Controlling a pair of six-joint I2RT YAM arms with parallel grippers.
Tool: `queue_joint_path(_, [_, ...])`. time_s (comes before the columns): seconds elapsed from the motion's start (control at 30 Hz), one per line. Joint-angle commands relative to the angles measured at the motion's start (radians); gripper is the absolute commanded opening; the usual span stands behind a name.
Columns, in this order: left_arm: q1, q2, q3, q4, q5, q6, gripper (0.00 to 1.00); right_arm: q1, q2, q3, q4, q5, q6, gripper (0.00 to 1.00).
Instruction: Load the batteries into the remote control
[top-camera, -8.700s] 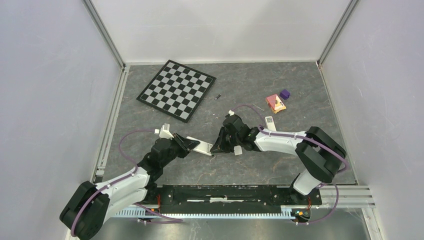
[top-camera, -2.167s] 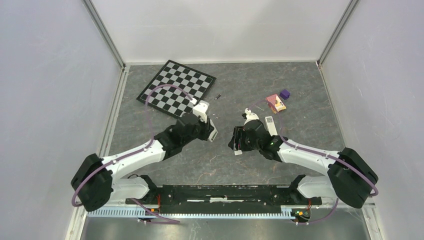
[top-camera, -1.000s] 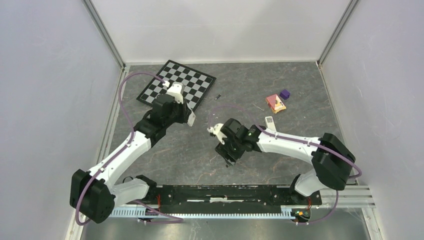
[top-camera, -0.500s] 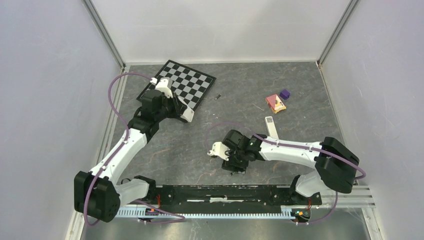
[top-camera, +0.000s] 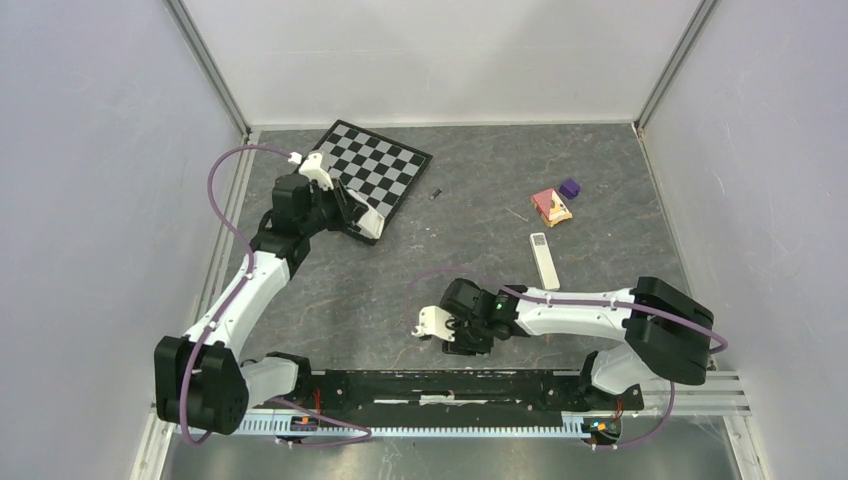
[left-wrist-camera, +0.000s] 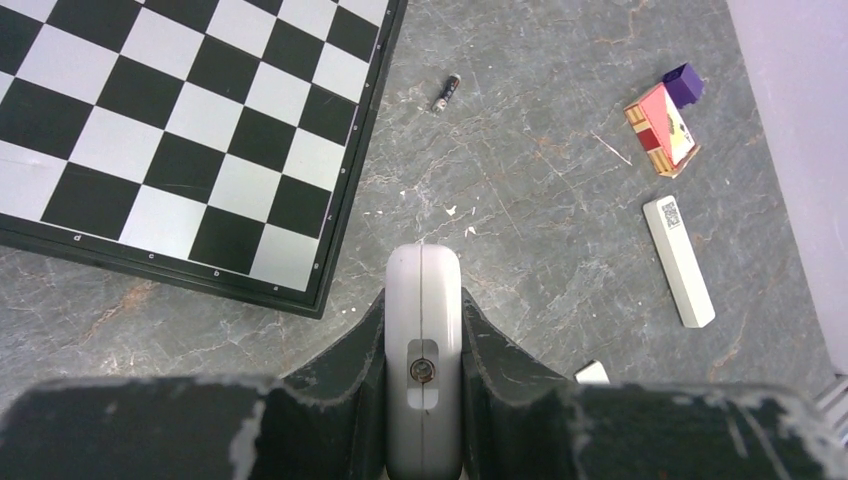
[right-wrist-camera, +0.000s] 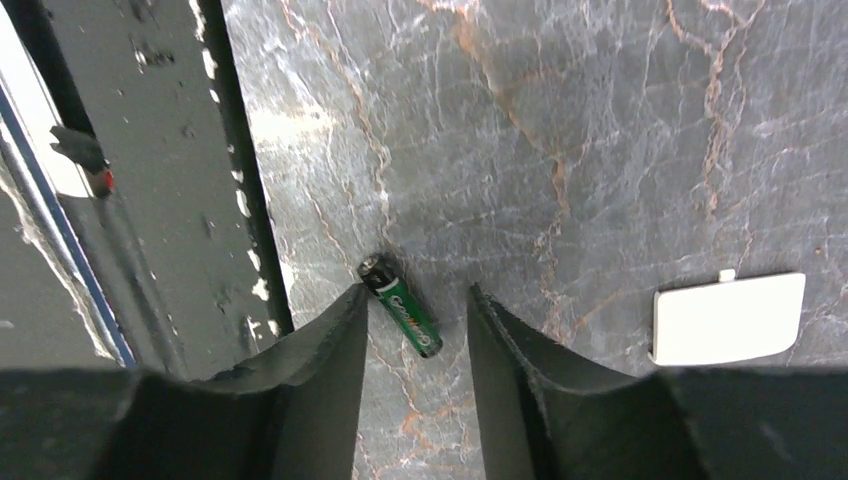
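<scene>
My left gripper (top-camera: 357, 216) is shut on the white remote control (top-camera: 368, 224) and holds it up by the chessboard's near corner. In the left wrist view the remote (left-wrist-camera: 423, 280) shows end-on between the fingers. My right gripper (top-camera: 466, 340) is low over the table near the front edge, open. A green-wrapped battery (right-wrist-camera: 400, 305) lies on the table between its fingers (right-wrist-camera: 340, 340), close to the left one and slanted. This battery is hidden in the top view. A second dark battery (top-camera: 436, 193) lies beside the chessboard; it also shows in the left wrist view (left-wrist-camera: 445, 93).
The chessboard (top-camera: 355, 178) lies back left. A long white bar (top-camera: 541, 260), a red-and-yellow box (top-camera: 551, 206) and a purple block (top-camera: 569, 187) lie to the right. A small white cover plate (right-wrist-camera: 727, 317) lies by my right gripper. The black front rail (right-wrist-camera: 150, 180) runs just in front of it.
My left arm has carried the remote further back and left, toward the chessboard. My right gripper has swung toward the front edge and come down over the green battery.
</scene>
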Motion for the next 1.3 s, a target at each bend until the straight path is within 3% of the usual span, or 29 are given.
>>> queue_joint_path(0.0, [0.015,-0.005,0.026,0.069,0.066,-0.046,0.02,0.012,0.027,-0.023,0.077,0.022,0.015,0.38])
queue_joint_path(0.2, [0.02,-0.035,0.004,0.07,0.068,-0.049,0.02,0.014,0.058,-0.017,0.071,0.076,0.066,0.12])
queue_joint_path(0.37, [0.021,-0.063,-0.019,0.075,0.064,-0.052,0.02,0.012,0.07,-0.01,0.088,0.296,0.177,0.0])
queue_joint_path(0.57, [0.021,-0.09,-0.104,0.211,0.066,-0.168,0.02,-0.014,0.092,0.037,0.141,0.477,0.379,0.02])
queue_joint_path(0.73, [0.021,-0.111,-0.175,0.297,-0.007,-0.275,0.02,-0.112,0.188,0.126,0.215,0.48,0.543,0.07])
queue_joint_path(0.87, [0.021,-0.113,-0.177,0.293,-0.038,-0.29,0.02,-0.197,0.285,0.23,0.179,0.471,0.644,0.07])
queue_joint_path(1.27, [0.02,-0.092,-0.276,0.467,0.07,-0.464,0.02,-0.332,0.331,0.362,0.078,0.41,0.877,0.08])
